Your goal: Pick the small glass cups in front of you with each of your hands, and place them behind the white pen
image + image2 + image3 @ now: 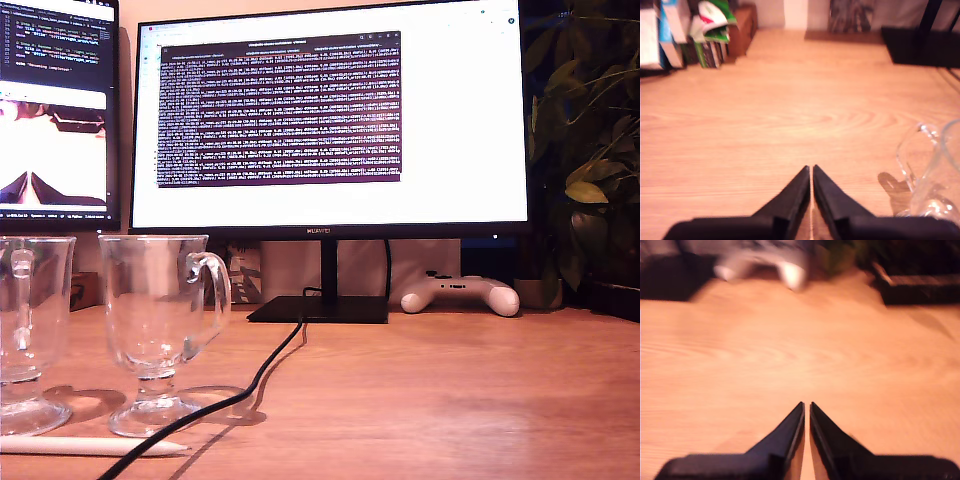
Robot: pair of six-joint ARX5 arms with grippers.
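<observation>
1. The exterior view sits low, almost at the level of the surface [450, 390], and faces the monitor [330, 120].
2. The first wrist view looks forward and down over its claw [812, 170], close to the surface.
3. The second wrist view does likewise; it shares the white controller [762, 265] with the exterior view.

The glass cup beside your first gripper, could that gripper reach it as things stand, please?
Probably yes: my first gripper is shut and empty over bare desk, and nothing lies between it and the glass cup, though the jaws must open first.

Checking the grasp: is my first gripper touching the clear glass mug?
Apart. The first wrist view shows my first gripper shut over bare wood, with the mug off to the side.
</observation>
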